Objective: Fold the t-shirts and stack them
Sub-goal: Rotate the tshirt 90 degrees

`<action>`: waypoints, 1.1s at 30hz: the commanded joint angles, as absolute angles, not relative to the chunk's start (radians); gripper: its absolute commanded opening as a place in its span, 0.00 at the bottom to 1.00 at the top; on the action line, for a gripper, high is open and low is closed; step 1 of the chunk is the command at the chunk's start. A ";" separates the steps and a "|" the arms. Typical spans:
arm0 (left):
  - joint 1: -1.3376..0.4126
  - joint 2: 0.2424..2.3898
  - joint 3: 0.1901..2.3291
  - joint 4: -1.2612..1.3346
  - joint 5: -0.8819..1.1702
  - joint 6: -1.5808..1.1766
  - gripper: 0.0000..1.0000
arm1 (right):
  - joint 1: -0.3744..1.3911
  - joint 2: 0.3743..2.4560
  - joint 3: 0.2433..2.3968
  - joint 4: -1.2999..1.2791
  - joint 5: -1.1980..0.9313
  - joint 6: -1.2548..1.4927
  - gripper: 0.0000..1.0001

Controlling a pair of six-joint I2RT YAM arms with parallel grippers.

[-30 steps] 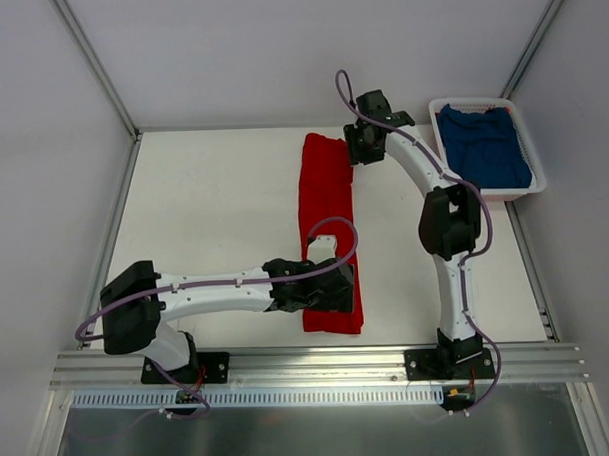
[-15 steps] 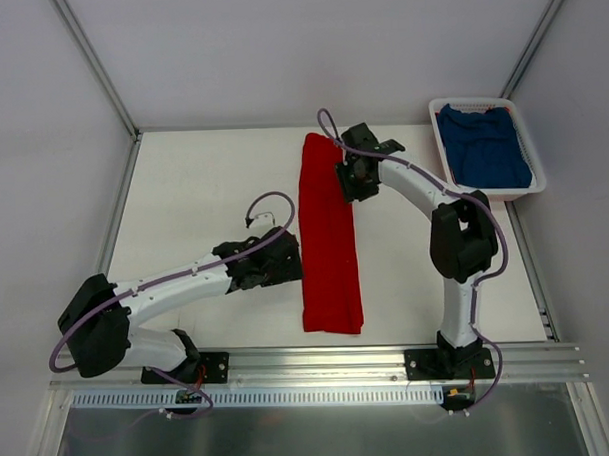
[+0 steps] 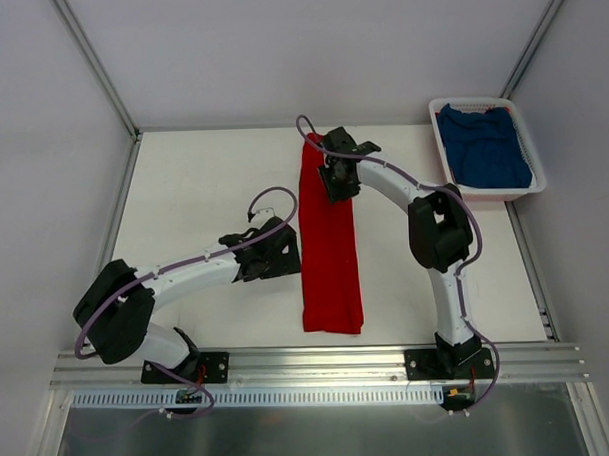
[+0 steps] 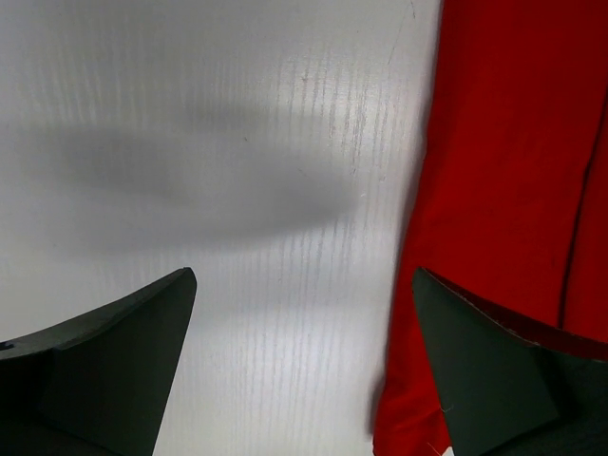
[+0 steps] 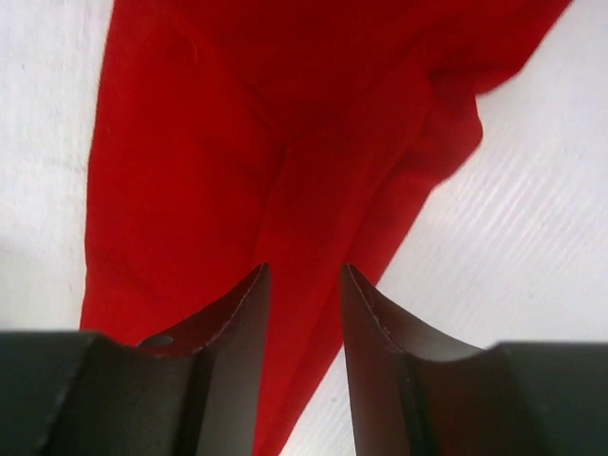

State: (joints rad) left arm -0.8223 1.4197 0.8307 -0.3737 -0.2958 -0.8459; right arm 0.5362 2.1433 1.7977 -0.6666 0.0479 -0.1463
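Red t-shirt (image 3: 328,237), laid as a long strip on the desk (image 3: 203,191), is met at its far end by the right gripper (image 5: 304,271), jaws narrowly apart over a fold, while the left gripper (image 4: 304,280) is held wide-jawed and empty at its left edge.

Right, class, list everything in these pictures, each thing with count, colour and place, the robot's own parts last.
table: 1, white, beneath everything.
basket: 1, white, at the table's far right corner.
blue t-shirt: 1, deep blue, inside the basket.
red t-shirt: 1, bright red, folded into a long strip down the table's middle.
left gripper: 1, black, open, beside the red t-shirt's left edge.
right gripper: 1, black, jaws narrowly apart over the red t-shirt's far end; grip unclear.
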 commanded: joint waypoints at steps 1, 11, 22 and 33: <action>-0.808 1.443 0.836 -0.336 -0.272 -0.824 0.99 | 0.552 2.189 1.882 -0.693 0.060 -0.163 0.38; -0.805 1.454 0.801 -0.305 -0.256 -0.831 0.99 | 0.583 2.266 1.962 -0.704 0.057 -0.158 0.37; -0.804 1.437 0.784 -0.301 -0.249 -0.833 0.99 | 0.597 2.257 1.933 -0.693 0.067 -0.156 0.31; -0.804 1.428 0.778 -0.298 -0.247 -0.836 0.99 | 0.595 2.238 1.910 -0.689 0.109 -0.183 0.29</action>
